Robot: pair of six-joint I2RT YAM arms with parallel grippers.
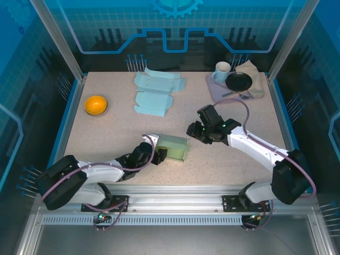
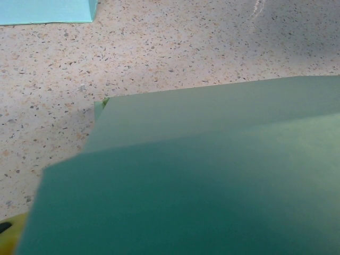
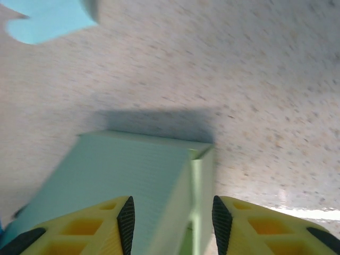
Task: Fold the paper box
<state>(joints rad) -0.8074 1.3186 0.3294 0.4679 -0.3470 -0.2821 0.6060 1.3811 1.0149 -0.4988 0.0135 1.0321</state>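
The pale green paper box [image 1: 174, 147] lies folded up into a block near the table's front middle. My left gripper [image 1: 158, 154] is at its left end. In the left wrist view the box [image 2: 212, 175] covers the jaws, with just a sliver of a yellow finger [image 2: 9, 236] showing at the bottom left, so I cannot tell how they stand. My right gripper [image 1: 191, 131] hovers at the box's right end. In the right wrist view the right gripper [image 3: 173, 226] is open, its two black pads standing either side of the box's end [image 3: 138, 175] with a gap on the right.
Flat light-blue box blanks [image 1: 154, 93] lie at the back middle. An orange bowl [image 1: 96, 104] sits at the left. A white mug [image 1: 222, 70], a black plate [image 1: 238, 81] and a cloth [image 1: 254, 71] are at the back right.
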